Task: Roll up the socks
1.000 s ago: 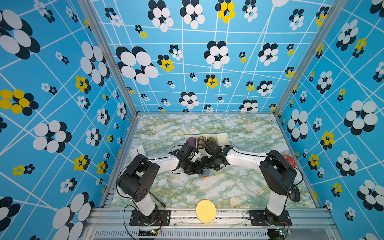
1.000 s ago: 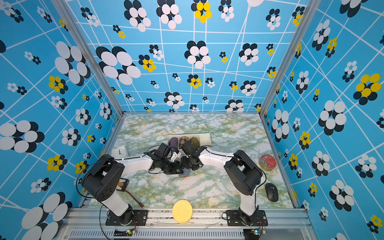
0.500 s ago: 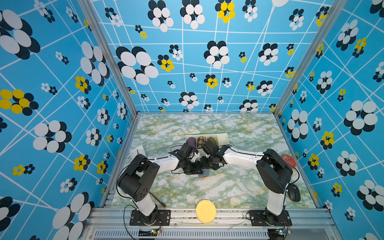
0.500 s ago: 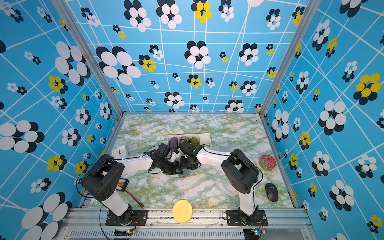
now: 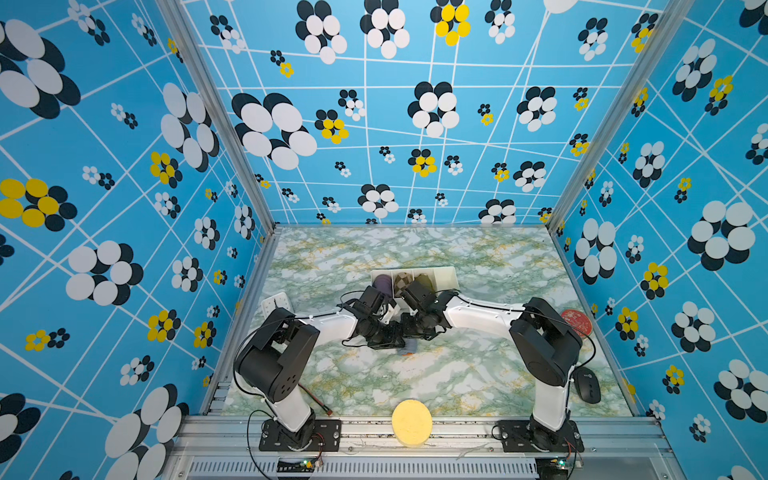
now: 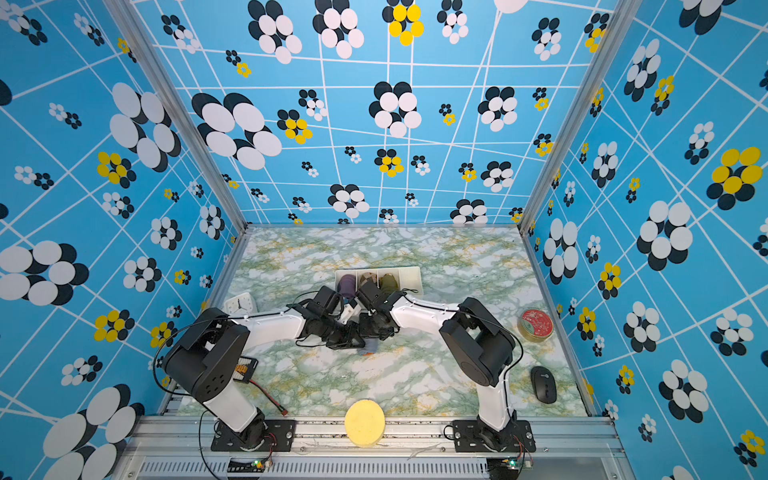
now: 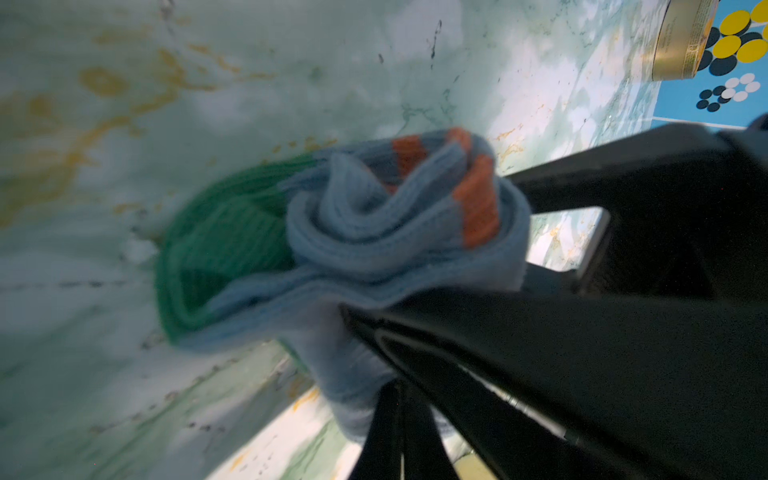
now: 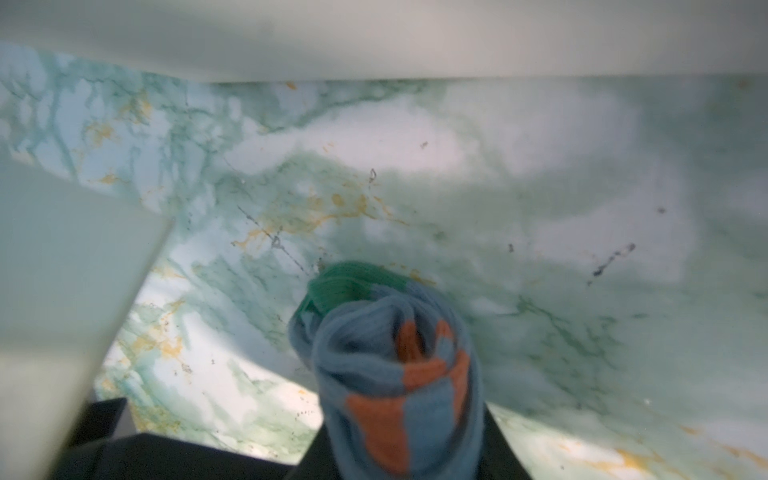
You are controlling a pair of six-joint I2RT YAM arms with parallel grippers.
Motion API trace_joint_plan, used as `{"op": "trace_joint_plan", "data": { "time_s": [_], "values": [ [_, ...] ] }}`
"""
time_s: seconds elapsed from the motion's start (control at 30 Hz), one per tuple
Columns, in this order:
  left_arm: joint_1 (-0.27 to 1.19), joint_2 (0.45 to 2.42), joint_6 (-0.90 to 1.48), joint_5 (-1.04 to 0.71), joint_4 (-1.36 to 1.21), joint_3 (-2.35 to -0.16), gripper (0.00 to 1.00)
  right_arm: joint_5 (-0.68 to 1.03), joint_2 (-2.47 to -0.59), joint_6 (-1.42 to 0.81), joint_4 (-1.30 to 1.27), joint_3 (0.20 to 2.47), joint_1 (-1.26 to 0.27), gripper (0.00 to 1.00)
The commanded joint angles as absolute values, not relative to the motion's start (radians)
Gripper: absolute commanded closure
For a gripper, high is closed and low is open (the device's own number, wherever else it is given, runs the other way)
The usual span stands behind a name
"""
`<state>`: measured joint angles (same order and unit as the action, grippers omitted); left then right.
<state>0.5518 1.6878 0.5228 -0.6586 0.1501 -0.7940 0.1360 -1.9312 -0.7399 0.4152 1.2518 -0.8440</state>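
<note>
- The left gripper [image 7: 365,353] stays pinched tight on a loose fold of the socks [image 7: 374,232], which are wound into a bundle.
- The right arm has edged in toward the middle since a second ago. The right gripper [image 8: 399,457] now straddles the roll, jaws either side; whether they clamp it, I cannot tell.
- The socks hold their spot mid-table [image 5: 457,374], just in front of the tray [image 5: 446,274].
</note>
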Motion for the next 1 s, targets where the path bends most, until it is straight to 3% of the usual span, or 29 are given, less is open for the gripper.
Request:
{"op": "trace_joint_plan", "data": {
  "time_s": [0.0, 0.1, 0.13, 0.47, 0.97],
  "values": [
    [0.568, 1.77, 0.508, -0.54, 0.177, -0.773, 0.94, 0.21, -2.026, -0.73, 0.496, 1.227, -0.916, 0.76],
    [0.566, 1.775, 0.506, -0.541, 0.176, -0.778, 0.94, 0.216, -2.029, -0.729, 0.494, 1.227, -0.917, 0.98],
    [0.566, 1.775, 0.507, -0.542, 0.176, -0.779, 0.94, 0.216, -2.028, -0.729, 0.495, 1.229, -0.917, 1.0],
    [0.54, 1.732, 0.496, -0.538, 0.21, -0.804, 0.93, 0.204, -1.988, -0.699, 0.445, 1.211, -0.917, 1.0],
    [0.453, 1.476, 0.46, -0.518, 0.399, -0.911, 0.87, 0.152, -1.916, -0.643, 0.415, 1.204, -0.899, 1.0]
  ]
}}
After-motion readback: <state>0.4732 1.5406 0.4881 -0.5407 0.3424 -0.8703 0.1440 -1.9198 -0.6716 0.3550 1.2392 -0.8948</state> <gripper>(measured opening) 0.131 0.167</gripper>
